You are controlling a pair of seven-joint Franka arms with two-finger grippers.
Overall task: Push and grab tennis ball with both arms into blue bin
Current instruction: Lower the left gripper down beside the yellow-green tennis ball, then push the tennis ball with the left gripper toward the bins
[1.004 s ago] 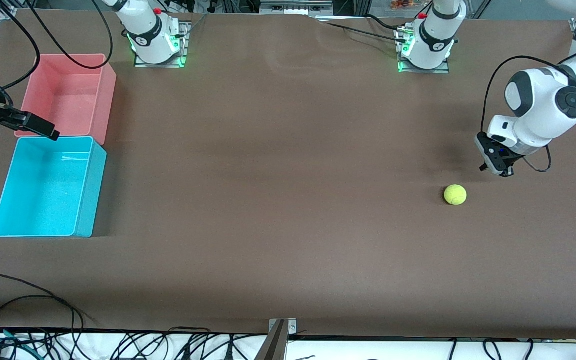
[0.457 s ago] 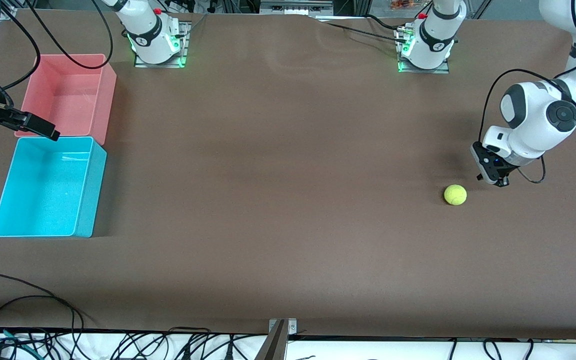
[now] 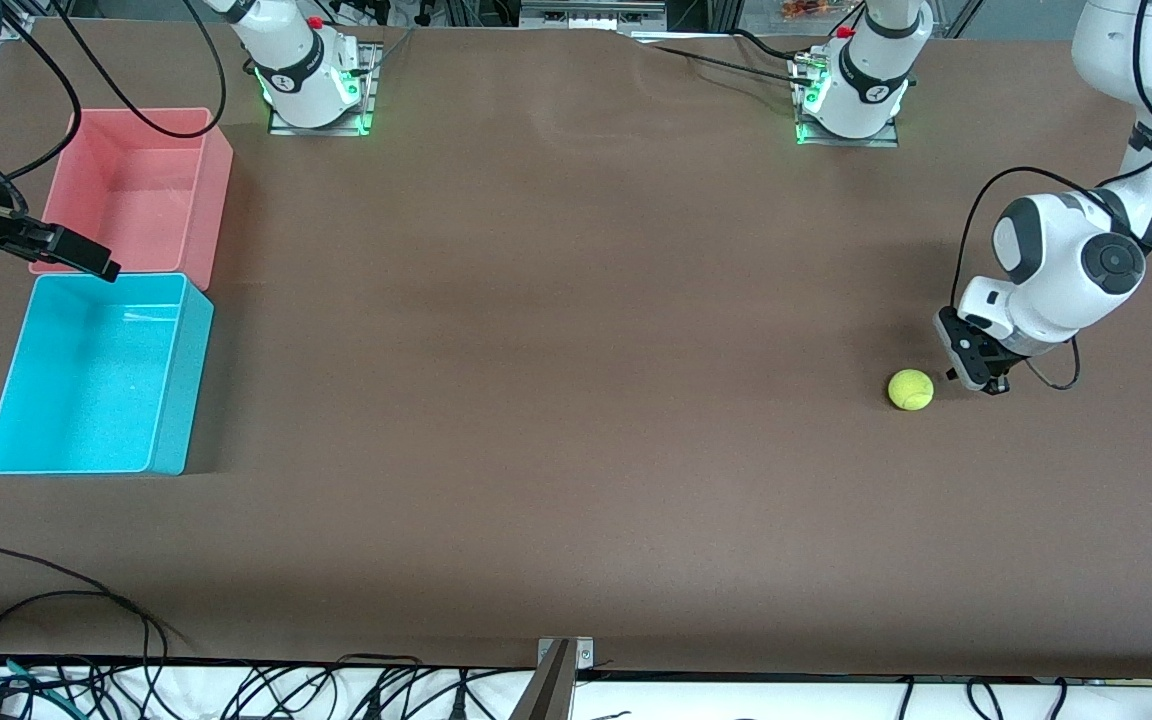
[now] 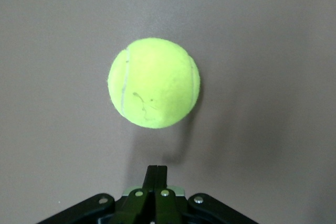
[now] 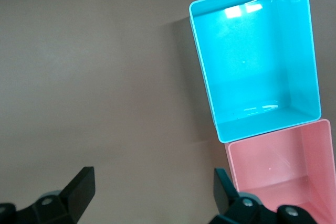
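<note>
The tennis ball (image 3: 910,389) lies on the brown table near the left arm's end; it fills the middle of the left wrist view (image 4: 153,82). My left gripper (image 3: 981,378) is shut and empty, low over the table right beside the ball, on the side toward the left arm's end; its tips (image 4: 157,169) point at the ball with a small gap. The blue bin (image 3: 191,340) stands empty at the right arm's end. My right gripper (image 3: 71,252) hangs open and empty high up by the bins; the blue bin also shows in the right wrist view (image 5: 202,61).
A pink bin (image 3: 216,190) of the same size touches the blue bin, farther from the front camera; it also shows in the right wrist view (image 5: 278,166). Bare brown table stretches between ball and bins. Cables lie along the table's near edge (image 3: 236,690).
My left gripper has come down and moved toward the ball, ending right beside it. The ball and the right arm have not moved.
</note>
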